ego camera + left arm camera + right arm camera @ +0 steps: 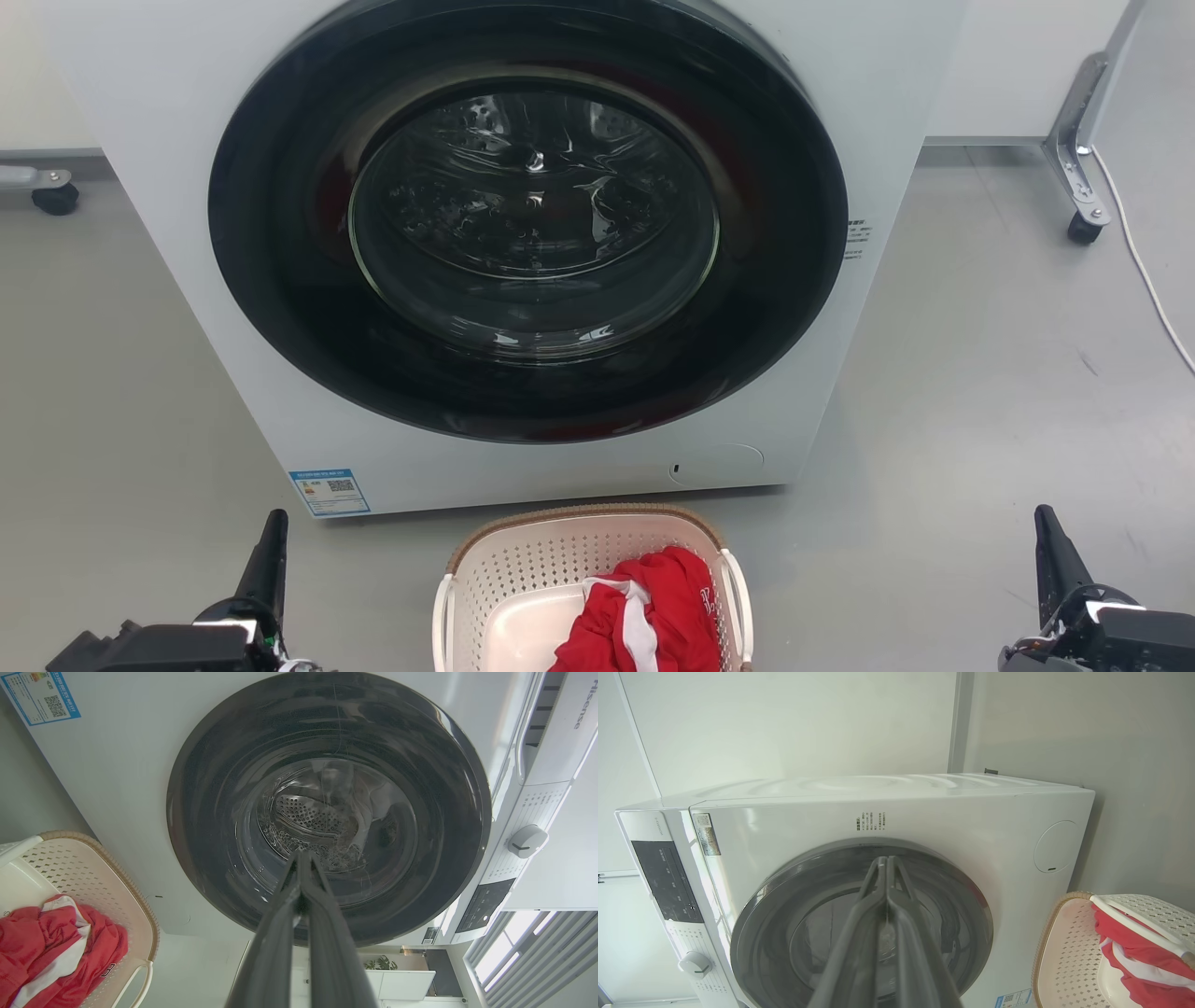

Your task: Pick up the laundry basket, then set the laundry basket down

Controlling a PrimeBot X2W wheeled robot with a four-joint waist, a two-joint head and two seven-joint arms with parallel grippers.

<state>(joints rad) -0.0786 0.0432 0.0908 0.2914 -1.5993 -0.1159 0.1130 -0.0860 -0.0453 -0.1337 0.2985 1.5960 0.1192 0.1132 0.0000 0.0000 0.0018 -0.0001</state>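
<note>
With the laundry basket on the floor before the washing machine and my left end effector and right end effector pressed together, I risk a lopsided lift spilling its red garment.

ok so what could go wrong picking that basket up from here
1. The shallow cream perforated plastic laundry basket sits close to the white front-loading washing machine; lifting it could bump the front.
2. The red-and-white garment is heaped by the right handle, so the right tool may pinch cloth.
</note>
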